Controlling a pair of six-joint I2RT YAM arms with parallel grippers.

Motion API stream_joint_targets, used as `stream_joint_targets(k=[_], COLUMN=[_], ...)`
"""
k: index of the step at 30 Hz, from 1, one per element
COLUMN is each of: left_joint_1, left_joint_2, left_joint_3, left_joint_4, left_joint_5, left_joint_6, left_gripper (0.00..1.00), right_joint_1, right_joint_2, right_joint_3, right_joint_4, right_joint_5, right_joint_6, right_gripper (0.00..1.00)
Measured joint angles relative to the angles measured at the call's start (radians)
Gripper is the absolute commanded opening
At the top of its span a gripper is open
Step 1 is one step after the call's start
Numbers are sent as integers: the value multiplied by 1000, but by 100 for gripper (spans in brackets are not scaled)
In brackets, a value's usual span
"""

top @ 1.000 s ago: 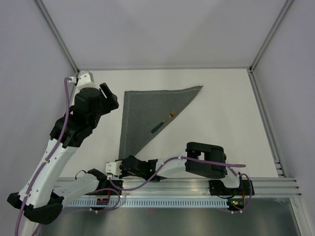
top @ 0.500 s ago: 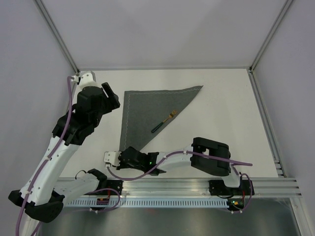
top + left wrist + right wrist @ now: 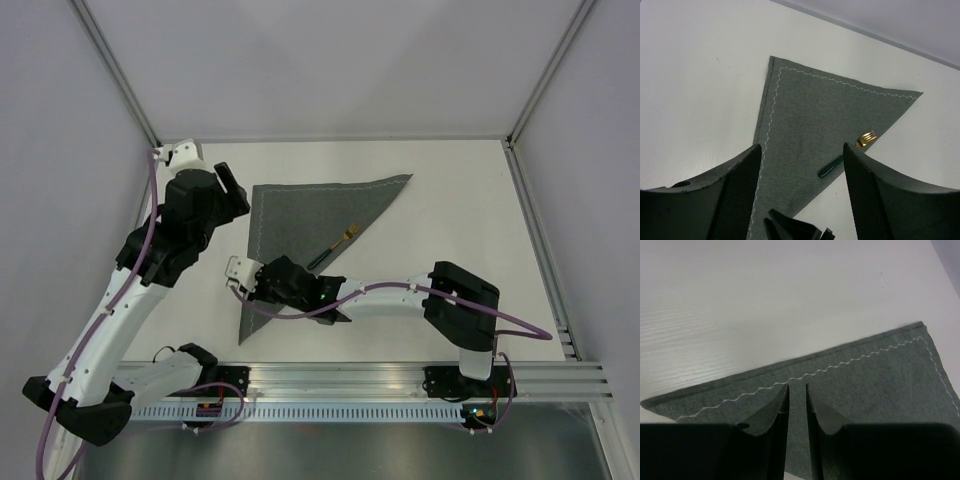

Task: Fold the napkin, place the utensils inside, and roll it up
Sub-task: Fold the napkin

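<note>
The napkin (image 3: 295, 225) lies flat on the white table (image 3: 450, 220), folded into a dark grey triangle. One corner points to the far right, one sits far left, and one is near the arms. A zigzag stitched line runs along its far and left hems. On its diagonal edge rests a fork (image 3: 334, 249) with gold tines and a dark green handle, tines toward the far right.

And there's the right gripper (image 3: 237, 270), reaching across to the napkin's left hem about halfway along. Its wrist view shows the fingers (image 3: 776, 410) pinched to a thin slit just above the stitched hem, with nothing seen between them.

The left gripper (image 3: 232, 190) hangs above the far left corner with its fingers (image 3: 742, 190) spread wide and holding nothing. Napkin and fork show between them.

Half a second ago the right gripper was down by the near corner. It has since slid up the left edge, and its forearm now crosses the near part of the cloth. The left arm has nudged slightly farther in. Napkin and fork have not shifted.
</note>
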Motion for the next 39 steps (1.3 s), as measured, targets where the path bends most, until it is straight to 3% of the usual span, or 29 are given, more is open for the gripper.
stream_joint_targets(k=[5, 11, 14, 15, 18, 27, 39], left_joint_1=[8, 20, 27, 29, 34, 39, 44], left_joint_2=[9, 14, 13, 11, -4, -53, -82], left_joint_3=[-8, -19, -19, -19, -19, -19, -30], left_joint_4=[23, 45, 51, 54, 55, 54, 52], left_joint_5=[17, 28, 29, 31, 40, 42, 41], left_joint_6=[8, 10, 10, 10, 11, 11, 11], left_gripper=[72, 73, 74, 74, 75, 75, 75], right_joint_1=[-98, -194, -180, -167, -117, -10, 100], right_joint_2=[-49, -79, -79, -79, -79, -69, 18], right_joint_3=[-1, -24, -31, -35, -67, -125, -130], right_joint_4=[-34, -57, -81, -80, -68, -66, -29], right_joint_5=[-4, -21, -63, -84, -156, -341, -355], right_joint_6=[17, 18, 17, 12, -13, -93, -165], right_gripper=[25, 34, 49, 58, 68, 65, 62])
